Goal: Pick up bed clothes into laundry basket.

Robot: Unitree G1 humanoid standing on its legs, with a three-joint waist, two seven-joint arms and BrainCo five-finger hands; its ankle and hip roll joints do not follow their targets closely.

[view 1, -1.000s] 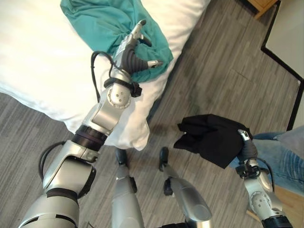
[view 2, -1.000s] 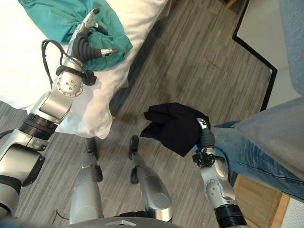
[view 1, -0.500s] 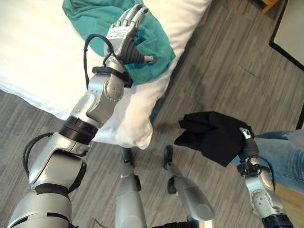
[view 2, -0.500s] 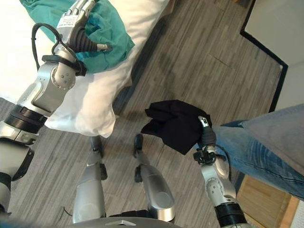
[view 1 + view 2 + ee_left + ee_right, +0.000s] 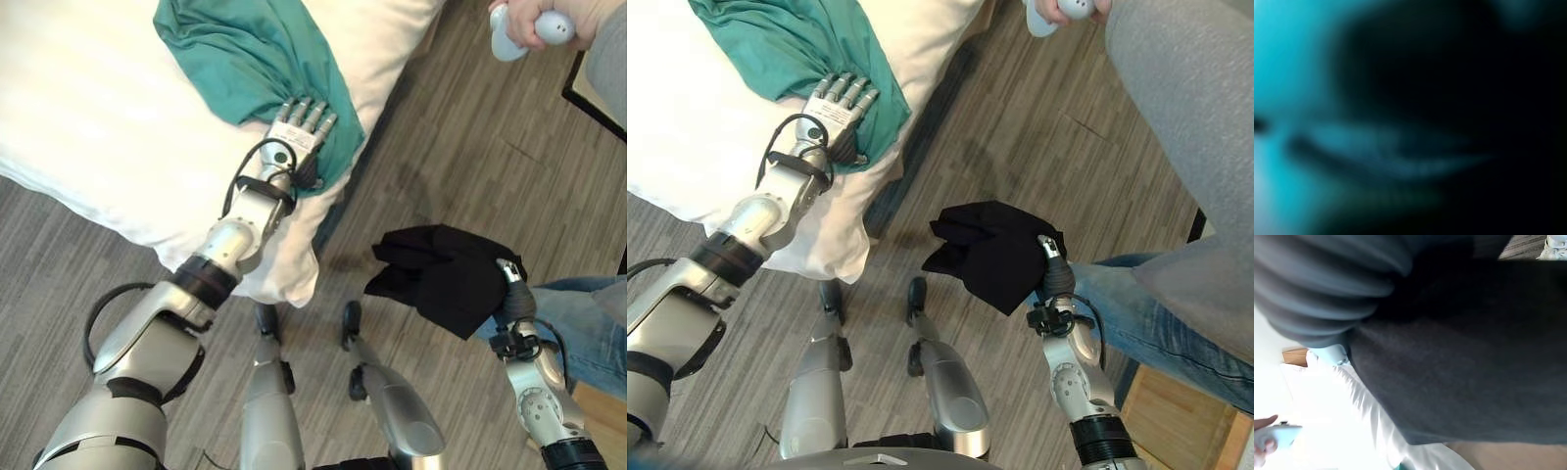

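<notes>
The robot's left hand (image 5: 302, 125) lies palm down on a teal garment (image 5: 245, 49), its fingers straight and spread flat against the cloth rather than curled round it. The teal garment is crumpled on a white bed (image 5: 108, 127), close to the bed's corner, with 1 narrow end running down under the hand toward the mattress edge. In the left wrist view a blur of teal cloth presses right up against the camera.

The robot's right hand (image 5: 513, 296) is raised over the wood-look floor (image 5: 441, 147), well apart from the bed. A black garment (image 5: 441, 279) hangs bunched from it and its fingers are clamped on the cloth. The right wrist view shows dark fabric close in front of that hand.

Just beside the right hand is a person's leg in blue jeans (image 5: 588, 318). Farther off, a person's hand (image 5: 534, 15) holds a pale controller (image 5: 505, 24).
</notes>
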